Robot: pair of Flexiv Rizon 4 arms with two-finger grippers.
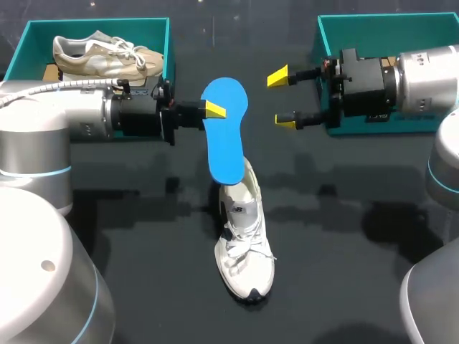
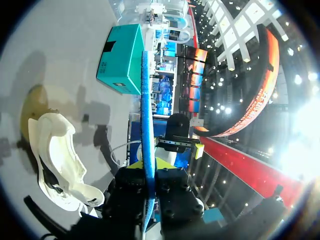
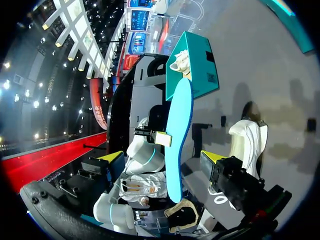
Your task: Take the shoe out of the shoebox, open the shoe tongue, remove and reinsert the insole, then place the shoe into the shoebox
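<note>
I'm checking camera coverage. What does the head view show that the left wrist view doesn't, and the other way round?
Only the head view: the left box with a beige shoe in it, and the insole's broad blue face. Only the left wrist view: the insole edge-on, running straight out from between the left pincer's fingers. Both: the left pincer shut on the insole, the white shoe on the table, the right box and the right pincer.

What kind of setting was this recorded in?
Probably a robot manipulation test bench: a black table with a left shoebox, a right shoebox, a white shoe, and the left claw holding a blue insole.
</note>
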